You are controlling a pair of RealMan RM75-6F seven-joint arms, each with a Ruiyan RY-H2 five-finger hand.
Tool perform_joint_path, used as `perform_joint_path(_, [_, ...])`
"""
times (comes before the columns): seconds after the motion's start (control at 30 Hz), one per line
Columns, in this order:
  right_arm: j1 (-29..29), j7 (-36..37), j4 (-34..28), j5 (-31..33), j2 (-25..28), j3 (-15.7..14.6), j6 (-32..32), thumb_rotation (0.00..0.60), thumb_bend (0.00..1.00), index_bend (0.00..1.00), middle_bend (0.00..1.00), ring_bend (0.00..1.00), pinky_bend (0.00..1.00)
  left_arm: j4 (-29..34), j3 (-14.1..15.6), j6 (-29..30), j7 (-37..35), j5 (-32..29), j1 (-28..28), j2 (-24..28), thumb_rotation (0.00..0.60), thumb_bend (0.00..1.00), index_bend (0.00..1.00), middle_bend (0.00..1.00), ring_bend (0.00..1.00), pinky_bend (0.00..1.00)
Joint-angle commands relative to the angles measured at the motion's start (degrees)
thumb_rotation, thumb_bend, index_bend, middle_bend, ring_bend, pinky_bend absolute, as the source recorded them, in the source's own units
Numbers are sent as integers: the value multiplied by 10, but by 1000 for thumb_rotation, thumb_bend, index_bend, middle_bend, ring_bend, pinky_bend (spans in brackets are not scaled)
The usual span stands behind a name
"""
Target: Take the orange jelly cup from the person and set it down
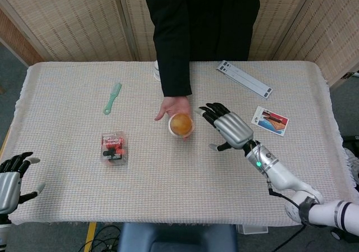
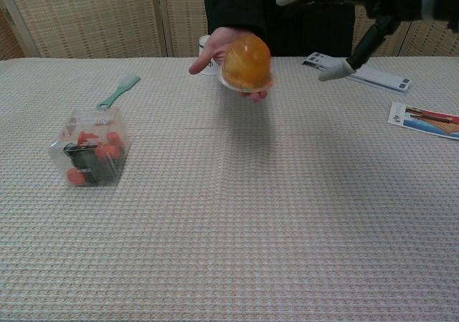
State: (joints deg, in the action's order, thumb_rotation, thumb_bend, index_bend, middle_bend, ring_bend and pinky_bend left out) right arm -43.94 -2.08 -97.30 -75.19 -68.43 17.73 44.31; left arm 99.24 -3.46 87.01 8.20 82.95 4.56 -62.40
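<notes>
- Two robot hands are in sight, one at each end of the scene: the right hand (image 1: 229,127) hangs over the middle of the counter (image 1: 168,190) with its fingers spread and nothing in them, just to the side of the cup but not touching it.
- From the chest camera only part of that right hand (image 2: 358,6) shows, up at the top edge, with the thumb pointing down toward the cloth.
- Over at the near left corner, the left hand (image 1: 10,176) sits at the counter's edge, fingers apart, holding nothing.
- The orange jelly cup (image 1: 180,124) rests on the person's hand (image 1: 173,107), held out above the counter near its centre; the chest view shows the cup (image 2: 245,62) lifted clear of the cloth, dome up.
- The person in dark clothing (image 1: 202,22) stands at the far side of the counter.
- A clear box of red pieces (image 1: 114,148) sits on the cloth left of the cup, well apart from it.
- A green comb (image 1: 112,98) lies farther back on the left.
- A grey strip-shaped item (image 1: 244,78) lies at the far right, and a printed card (image 1: 270,120) lies near the right edge, just beyond the right hand.
</notes>
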Motion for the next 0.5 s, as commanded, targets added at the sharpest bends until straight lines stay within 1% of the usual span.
perform_joint_path(0.03, [-54, -29, 51, 49, -52, 18, -40, 600, 201, 0, 71, 7, 55, -3, 0, 0, -4, -3, -2, 0, 600, 220, 336, 228, 201, 239])
perform_joint_path(0.2, [-100, -59, 94, 96, -101, 18, -56, 600, 201, 0, 71, 7, 66, -12, 0, 2, -13, -10, -8, -1, 600, 220, 338, 228, 201, 239])
perform_joint_path(0.27, [-112, -70, 103, 109, -112, 15, -59, 600, 203, 0, 72, 7, 103, -14, 1, 4, -16, -9, -10, -1, 600, 220, 339, 228, 201, 239])
perform_joint_path(0.3, [-118, -79, 108, 115, -119, 11, -58, 600, 218, 3, 78, 7, 141, -15, 2, 5, -19, -8, -11, -1, 600, 220, 340, 228, 201, 239])
perform_joint_path(0.37, [-124, -93, 116, 119, -130, 5, -52, 600, 266, 32, 99, 15, 216, -18, 2, 7, -22, -9, -13, -1, 600, 220, 340, 228, 201, 239])
perform_joint_path(0.43, [-131, -108, 127, 125, -142, -1, -44, 600, 360, 106, 138, 47, 313, -21, 3, 6, -25, -11, -15, -2, 600, 220, 340, 228, 201, 239])
perform_joint_path(0.5, [-134, -118, 135, 128, -155, -4, -28, 600, 511, 223, 201, 114, 440, -23, 3, 8, -28, -10, -17, -3, 600, 220, 341, 228, 201, 240])
